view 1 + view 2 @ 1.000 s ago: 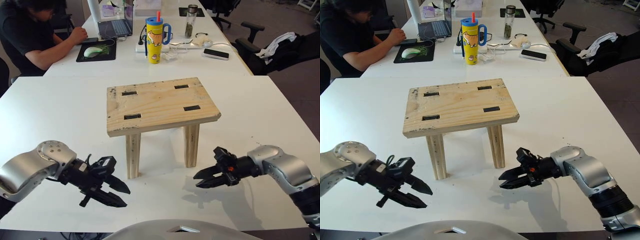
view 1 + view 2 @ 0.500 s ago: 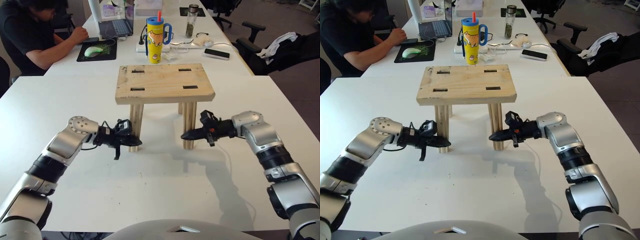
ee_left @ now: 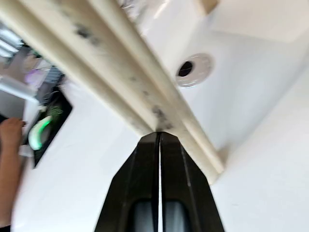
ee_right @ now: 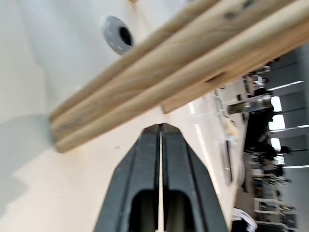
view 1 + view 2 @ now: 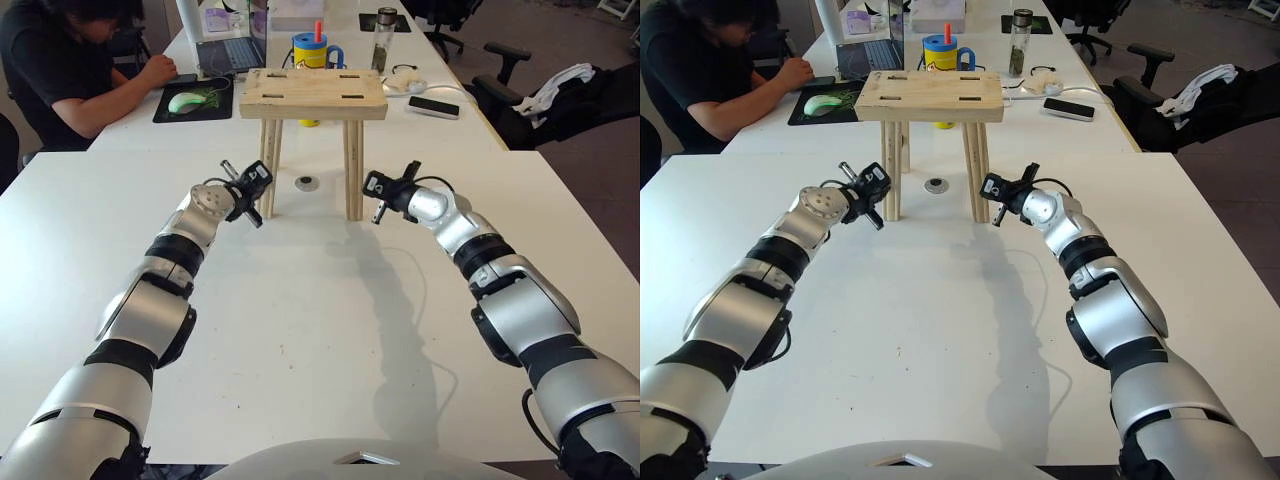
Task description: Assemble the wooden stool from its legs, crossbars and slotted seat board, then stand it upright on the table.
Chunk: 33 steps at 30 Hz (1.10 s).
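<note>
The wooden stool point(image 5: 312, 92) stands upright on all its legs at the far side of the white table point(image 5: 320, 330), seat board on top with its four slots showing, so the assembly looks finished and the piece is where the task wants it. A round cable grommet point(image 5: 305, 183) in the tabletop lies between the legs. Both arms are stretched far forward, one on each side of the stool. That looks like a two-sided nudge or steadying touch low on the legs, which would keep the stool square and stop it tipping, not a grasp. The left gripper point(image 5: 248, 190) has its two fingers pressed flat together with nothing between them. In the left wrist view the joined tips point(image 3: 159, 137) meet the near left leg point(image 3: 145, 96) close to its foot. The right gripper point(image 5: 374, 188) is likewise fully closed and empty. Its tips point(image 4: 160, 128) point at the near right leg point(image 4: 159, 77), just beside the wood, though I cannot tell whether they actually touch it. Neither gripper holds any part, and the stool's weight rests on the table alone.
</note>
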Each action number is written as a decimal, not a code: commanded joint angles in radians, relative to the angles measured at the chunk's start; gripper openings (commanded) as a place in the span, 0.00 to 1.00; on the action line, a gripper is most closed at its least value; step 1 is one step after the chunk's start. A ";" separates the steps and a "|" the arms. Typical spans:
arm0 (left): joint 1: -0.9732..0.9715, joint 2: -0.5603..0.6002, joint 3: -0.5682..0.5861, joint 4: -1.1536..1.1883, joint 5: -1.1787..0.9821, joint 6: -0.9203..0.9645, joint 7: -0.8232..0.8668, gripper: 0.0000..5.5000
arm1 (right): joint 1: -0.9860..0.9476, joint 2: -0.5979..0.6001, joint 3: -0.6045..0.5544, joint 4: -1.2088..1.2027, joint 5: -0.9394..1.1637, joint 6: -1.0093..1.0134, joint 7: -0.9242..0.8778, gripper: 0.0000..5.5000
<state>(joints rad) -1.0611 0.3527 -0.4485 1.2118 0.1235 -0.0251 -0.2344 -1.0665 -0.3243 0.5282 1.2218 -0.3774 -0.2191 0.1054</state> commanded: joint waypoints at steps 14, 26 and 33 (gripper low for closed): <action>0.458 -0.039 0.482 -0.103 -0.229 -0.504 0.043 0.00 | 0.265 -0.006 -0.562 0.030 0.417 -0.192 0.117 0.00; 0.293 -0.099 0.615 -0.081 -0.273 -0.399 0.146 0.00 | 0.121 0.108 -0.701 0.056 0.508 0.054 0.107 0.00; 0.251 -0.158 0.609 -0.089 -0.248 -0.376 0.174 0.00 | 0.096 0.119 -0.672 0.033 0.471 0.026 0.204 0.00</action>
<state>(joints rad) -0.7844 0.2057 0.1660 1.1255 -0.1409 -0.4107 -0.0702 -0.9455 -0.2149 -0.1415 1.2643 0.0928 -0.1905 0.2785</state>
